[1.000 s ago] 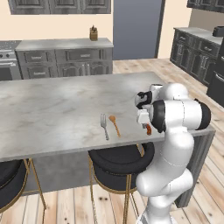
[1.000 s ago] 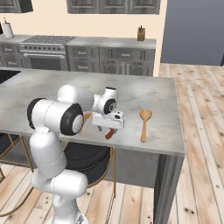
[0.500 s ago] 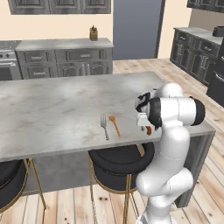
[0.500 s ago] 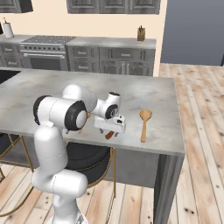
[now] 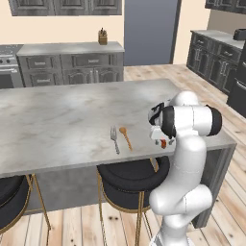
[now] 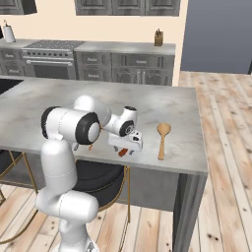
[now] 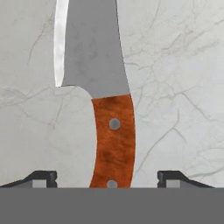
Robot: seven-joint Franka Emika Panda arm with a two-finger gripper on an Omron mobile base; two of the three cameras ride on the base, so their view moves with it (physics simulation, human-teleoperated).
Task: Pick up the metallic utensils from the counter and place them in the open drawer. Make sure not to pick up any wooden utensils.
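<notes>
Gripper [image 7: 107, 178] low over counter [image 7: 175, 87], fingertips [image 7: 41, 177] spread wide either side of the knife [image 7: 105, 109], not touching it. Knife flat on the marble, centre frame: grey blade toward top, orange-red riveted handle toward bottom. Left base view, mid-frame: fork [image 5: 114, 139] beside wooden spoon [image 5: 126, 138].

Marble counter [image 5: 62, 120] carries fork [image 5: 114, 139], wooden spoon [image 5: 126, 138], knife [image 7: 103, 92], second wooden spoon [image 6: 162, 139].

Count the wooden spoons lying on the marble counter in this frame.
2. A slim wooden spoon lies beside the fork; a larger wooden spoon lies near the counter's end, past the gripper. The arm may hide more.
</notes>
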